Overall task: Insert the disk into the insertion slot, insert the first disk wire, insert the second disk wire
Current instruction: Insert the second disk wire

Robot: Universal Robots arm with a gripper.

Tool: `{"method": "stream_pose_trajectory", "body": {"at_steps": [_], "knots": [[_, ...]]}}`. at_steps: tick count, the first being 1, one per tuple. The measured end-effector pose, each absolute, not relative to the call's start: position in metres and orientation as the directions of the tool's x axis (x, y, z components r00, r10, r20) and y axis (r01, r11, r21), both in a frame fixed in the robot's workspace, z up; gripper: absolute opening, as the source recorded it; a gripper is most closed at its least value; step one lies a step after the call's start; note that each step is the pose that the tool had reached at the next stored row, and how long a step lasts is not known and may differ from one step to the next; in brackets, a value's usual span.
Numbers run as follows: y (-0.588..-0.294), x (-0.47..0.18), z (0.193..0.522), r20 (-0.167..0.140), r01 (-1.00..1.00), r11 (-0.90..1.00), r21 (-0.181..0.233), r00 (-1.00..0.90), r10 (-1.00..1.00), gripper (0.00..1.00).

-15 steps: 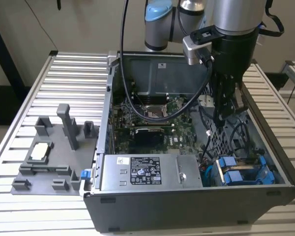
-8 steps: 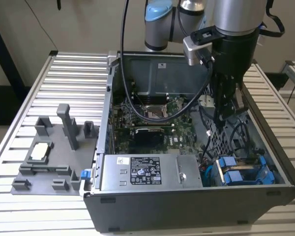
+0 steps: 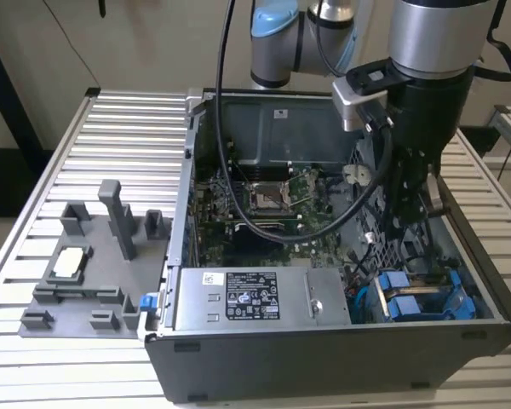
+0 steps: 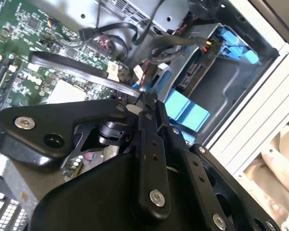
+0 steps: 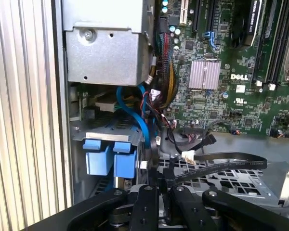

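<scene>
Black jaws (image 5: 156, 180) pinch a flat cable beside the disk (image 5: 108, 156).

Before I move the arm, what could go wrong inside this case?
The pincer looks shut on a flat black wire; a pull could strain its far end. The loose wire bundle beside the blue carriers might snag the pincer. The arm's thick black cable drapes over the motherboard and could drag on parts.

Even, soft indoor light; close foreground blurred.
</scene>
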State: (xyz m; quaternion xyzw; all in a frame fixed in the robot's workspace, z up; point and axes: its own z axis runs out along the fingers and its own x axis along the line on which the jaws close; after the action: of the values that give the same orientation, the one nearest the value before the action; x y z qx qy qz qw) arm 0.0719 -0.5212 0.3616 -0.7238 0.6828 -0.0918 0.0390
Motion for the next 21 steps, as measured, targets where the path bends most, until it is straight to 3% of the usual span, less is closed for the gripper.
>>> {"method": "stream_pose_trajectory", "body": {"at_steps": [12, 21], "knots": [[-0.553, 0.087, 0.361, 0.079, -0.984, -0.065, -0.167, 0.052, -0.996, 0.16], [-0.555, 0.111, 0.362, 0.074, -0.993, -0.064, -0.101, 0.057, -0.996, 0.16]]}}
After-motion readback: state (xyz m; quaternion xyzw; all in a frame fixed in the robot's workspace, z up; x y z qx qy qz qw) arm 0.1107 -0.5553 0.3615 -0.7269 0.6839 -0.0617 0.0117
